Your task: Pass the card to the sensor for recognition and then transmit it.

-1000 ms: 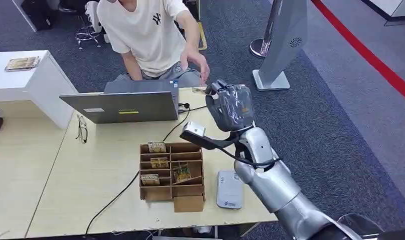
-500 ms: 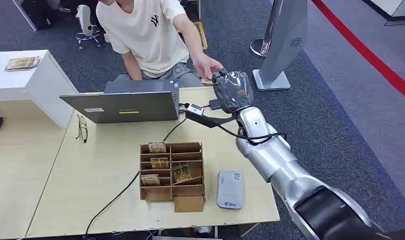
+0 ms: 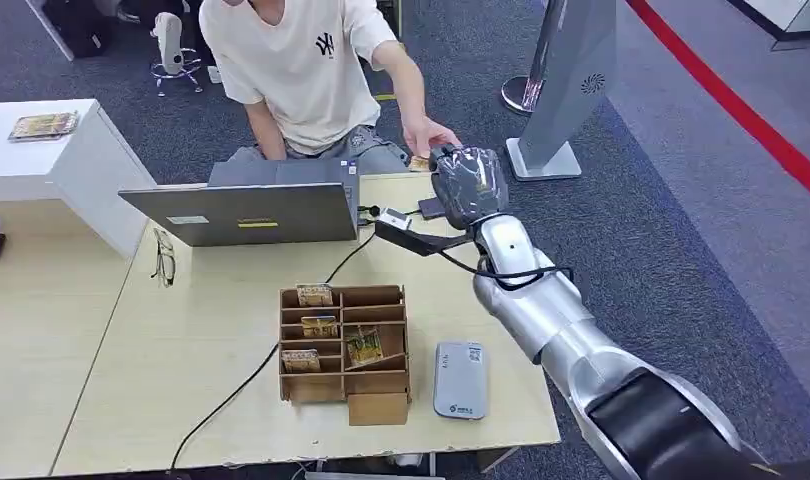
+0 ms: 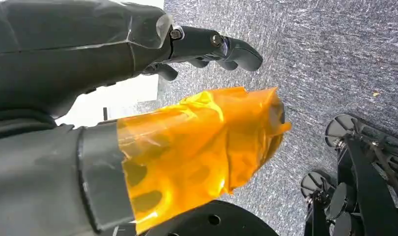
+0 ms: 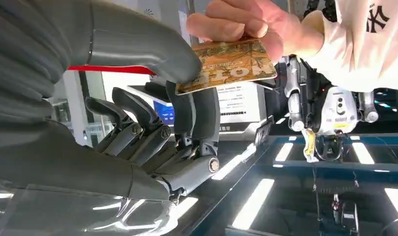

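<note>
the right hand (image 3: 467, 185) is stretched out past the far edge of the surface (image 3: 101, 400), toward one o'clock in the head view, so the seated person (image 3: 301, 70) can reach the card (image 5: 226, 65); this looks like the hand-over after scanning. the grey card reader (image 3: 459, 379) lies at five o'clock, just beside the cardboard card rack (image 3: 343, 340). the right hand pinches one end of the card between thumb and fingers, the rest loosely curled, while the person's hand (image 5: 243, 22) grips the other end. the left hand (image 4: 138, 123) hangs over carpet, its fingers apart and holding nothing.
</note>
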